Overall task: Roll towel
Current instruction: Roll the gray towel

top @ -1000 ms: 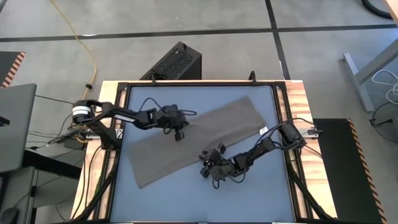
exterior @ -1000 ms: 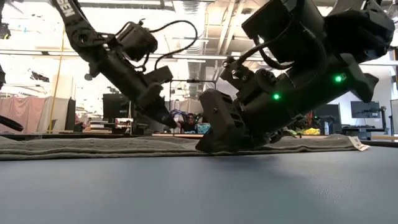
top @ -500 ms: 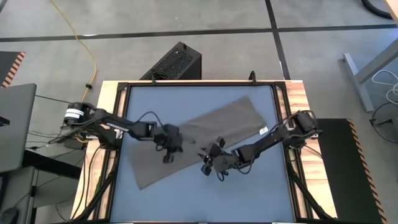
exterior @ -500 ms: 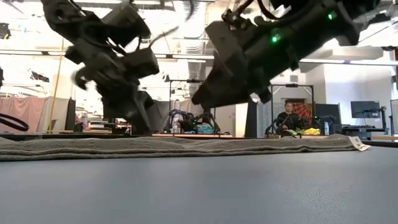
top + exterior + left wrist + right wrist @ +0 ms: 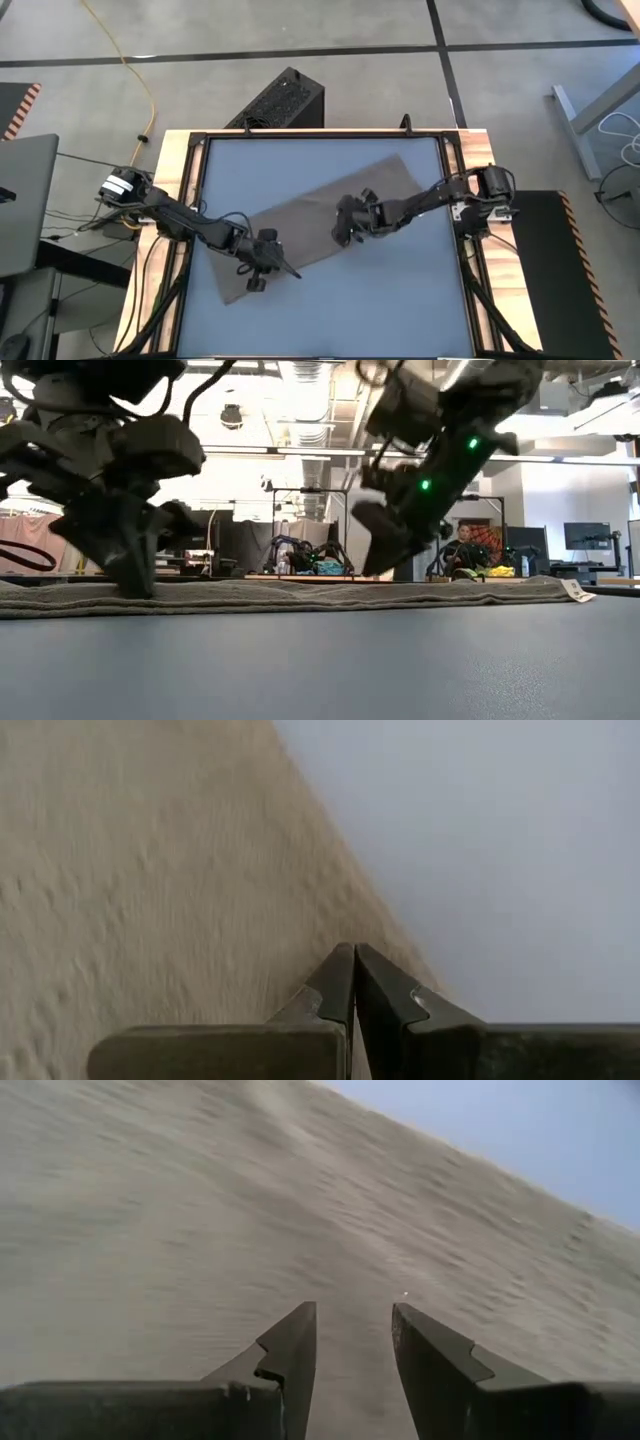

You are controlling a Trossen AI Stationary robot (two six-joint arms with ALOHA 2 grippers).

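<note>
1. The towel (image 5: 320, 225) lies flat and slantwise on the blue bench (image 5: 400, 300).
2. The left gripper (image 5: 262, 270) sits over the towel's lower-left end, near its long edge — jaws pressed together, holding nothing.
3. The right gripper (image 5: 345, 225) hovers over the towel's middle — jaws spread, holding nothing.

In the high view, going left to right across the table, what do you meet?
Left gripper over the towel's lower-left end → middle of the towel → right gripper above the towel → bare blue table.
</note>
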